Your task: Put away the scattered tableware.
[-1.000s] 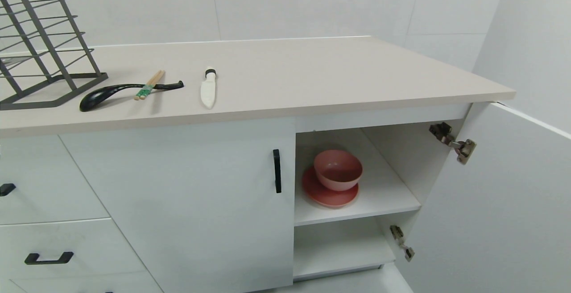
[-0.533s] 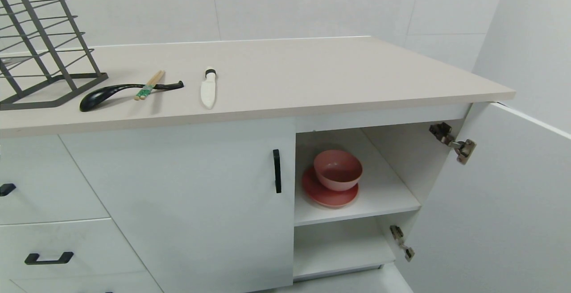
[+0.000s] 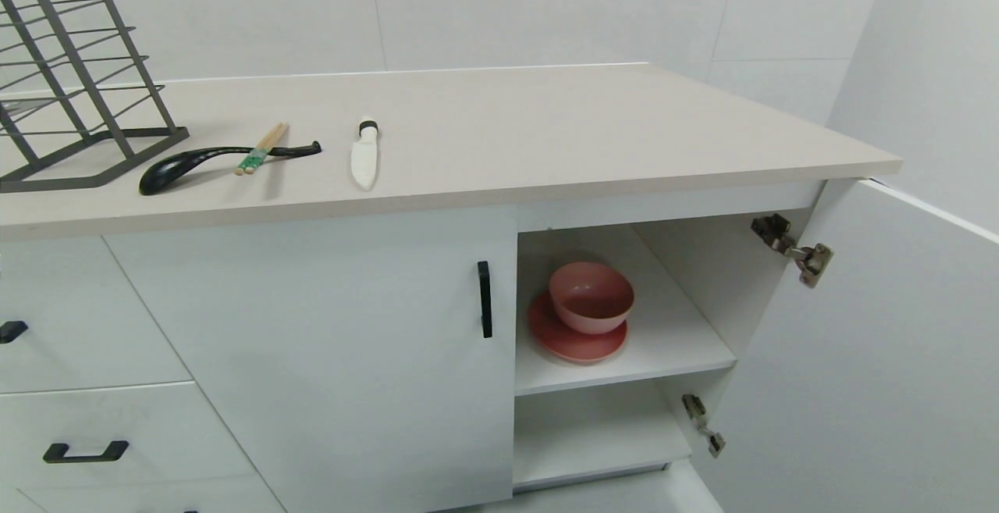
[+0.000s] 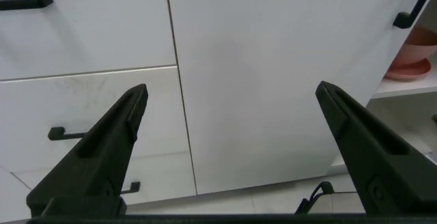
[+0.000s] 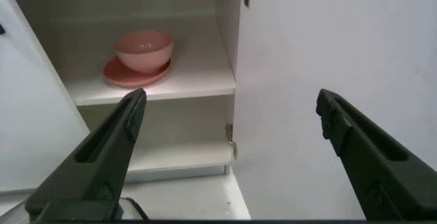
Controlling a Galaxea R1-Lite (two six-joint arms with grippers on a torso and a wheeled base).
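1. Black spoon [image 3: 195, 162]: you find it lying flat on the countertop [image 3: 546, 122], toward the left front. Its bowl end points at the wire rack [image 3: 70, 76].
2. Chopsticks [image 3: 261, 149]: one pair, laid across the black spoon's handle and touching it. The green-banded ends point toward the front edge.
3. White knife [image 3: 364, 155]: flat on the countertop, just right of the spoon's handle tip and apart from it. Its black collar is at the far end and its tip points toward the front edge.
4. Pink bowl [image 3: 591, 297]: upright on the red plate [image 3: 577, 345].
5. Red plate: on the upper shelf [image 3: 671, 341] of the open compartment, at the shelf's left side.
6. Left gripper [image 4: 232, 91]: your fingers stand spread wide with nothing between them. It sits low, facing the closed door [image 4: 273, 80] and the drawers [image 4: 89, 115].
7. Right gripper [image 5: 232, 95]: fingers also spread wide, holding nothing. It sits before the open compartment, with the pink bowl and red plate beyond it.
8. Open door [image 3: 874, 357]: swung out to the right on two metal hinges [image 3: 792, 250].
9. Closed door: it carries a black upright handle [image 3: 485, 299] at its right edge, just beside the open compartment.
10. Drawers: stacked left of the closed door, each with a black handle.
11. Wire rack: dark frame, at the countertop's left rear, near the spoon's bowl end.
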